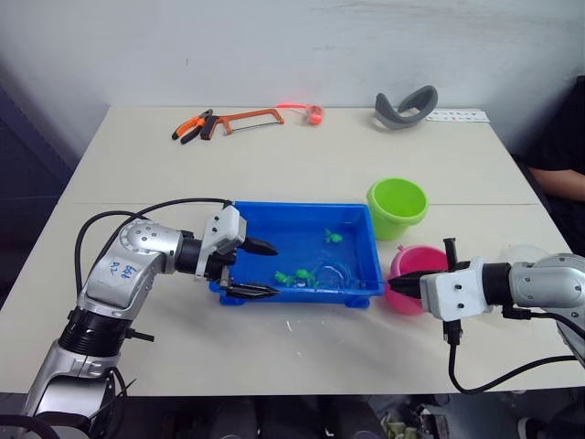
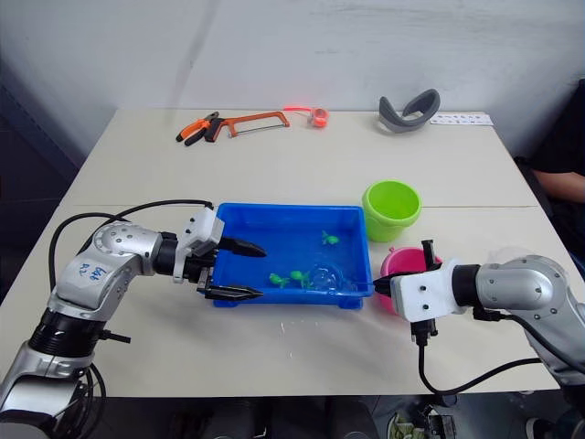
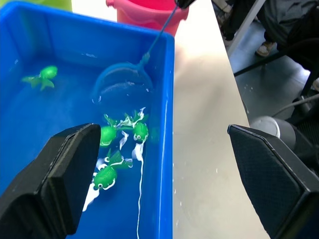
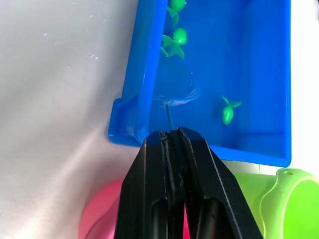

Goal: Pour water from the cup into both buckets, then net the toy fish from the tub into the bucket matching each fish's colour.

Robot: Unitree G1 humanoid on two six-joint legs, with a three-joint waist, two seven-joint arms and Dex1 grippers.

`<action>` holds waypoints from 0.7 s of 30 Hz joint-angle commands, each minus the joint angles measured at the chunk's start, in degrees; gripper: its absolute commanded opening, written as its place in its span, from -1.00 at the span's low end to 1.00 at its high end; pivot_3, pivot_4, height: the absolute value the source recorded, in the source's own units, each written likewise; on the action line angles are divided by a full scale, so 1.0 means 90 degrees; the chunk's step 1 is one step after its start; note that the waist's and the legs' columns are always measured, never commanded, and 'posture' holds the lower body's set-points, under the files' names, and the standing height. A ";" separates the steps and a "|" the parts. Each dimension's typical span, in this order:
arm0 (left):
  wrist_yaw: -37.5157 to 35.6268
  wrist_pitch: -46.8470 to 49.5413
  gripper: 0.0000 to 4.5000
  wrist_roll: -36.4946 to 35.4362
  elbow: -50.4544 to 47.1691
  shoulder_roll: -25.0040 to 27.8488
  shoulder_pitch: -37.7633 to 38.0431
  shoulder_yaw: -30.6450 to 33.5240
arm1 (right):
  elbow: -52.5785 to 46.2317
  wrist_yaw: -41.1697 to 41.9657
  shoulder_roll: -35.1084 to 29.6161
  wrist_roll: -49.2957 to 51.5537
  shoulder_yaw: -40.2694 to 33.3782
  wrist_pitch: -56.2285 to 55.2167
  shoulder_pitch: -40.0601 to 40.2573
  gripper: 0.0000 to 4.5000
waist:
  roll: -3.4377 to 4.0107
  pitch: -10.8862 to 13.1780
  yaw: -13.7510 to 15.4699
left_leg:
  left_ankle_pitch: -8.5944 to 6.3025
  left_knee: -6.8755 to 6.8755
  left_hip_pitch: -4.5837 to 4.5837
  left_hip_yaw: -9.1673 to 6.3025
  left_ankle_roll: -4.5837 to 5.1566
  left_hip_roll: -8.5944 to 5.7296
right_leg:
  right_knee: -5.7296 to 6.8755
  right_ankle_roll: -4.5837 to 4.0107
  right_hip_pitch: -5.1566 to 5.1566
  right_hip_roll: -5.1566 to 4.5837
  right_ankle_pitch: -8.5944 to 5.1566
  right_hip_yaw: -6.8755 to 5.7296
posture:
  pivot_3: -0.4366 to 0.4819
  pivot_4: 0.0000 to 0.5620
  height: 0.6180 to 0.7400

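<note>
The blue tub [image 1: 274, 219] sits mid-table with water and several green toy fish in it, one [image 1: 333, 238] apart and others [image 3: 107, 174] bunched near the front wall. The net [image 3: 119, 82] lies hoop-down in the tub's right front corner. Its thin handle runs over the rim to my right gripper [image 4: 169, 133], which is shut on it, just in front of the pink bucket [image 1: 413, 263]. The green bucket [image 1: 397, 207] stands behind the pink one. My left gripper [image 1: 274, 270] is open, its fingers straddling the tub's left front wall. The clear cup [image 1: 526, 251] peeks from behind my right forearm.
An orange hacksaw [image 1: 245, 118], pliers [image 1: 191, 129] and a grey curved band [image 1: 405, 107] lie at the table's far edge. A person's arm [image 1: 559, 179] shows at the right edge. Water drops [image 1: 292, 325] spot the table in front of the tub.
</note>
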 commanded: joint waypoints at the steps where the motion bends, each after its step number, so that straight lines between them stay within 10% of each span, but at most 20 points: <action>1: -0.0070 -0.0121 0.97 -0.0021 -0.0197 0.0115 0.0015 0.0007 | -0.0189 -0.0252 0.0308 0.0460 -0.0155 0.0680 -0.0224 -1.00 | 0.0000 0.0000 -0.0003 | 0.0000 0.0000 0.0000 0.0000 0.0000 0.0001 | 0.0000 0.0000 -0.0001 0.0000 0.0000 0.0000 | -0.05 -0.47 1.00; 21: -0.0115 -0.0300 0.97 0.0093 -0.0005 0.0166 -0.0102 -0.0065 | -0.0587 -0.0441 0.0275 0.0916 -0.0510 0.2026 -0.0434 -1.00 | 0.0001 0.0000 0.0001 | -0.0006 -0.0005 -0.0004 0.0000 0.0008 -0.0001 | -0.0006 -0.0001 -0.0002 -0.0010 -0.0001 -0.0001 | -0.05 -0.47 1.00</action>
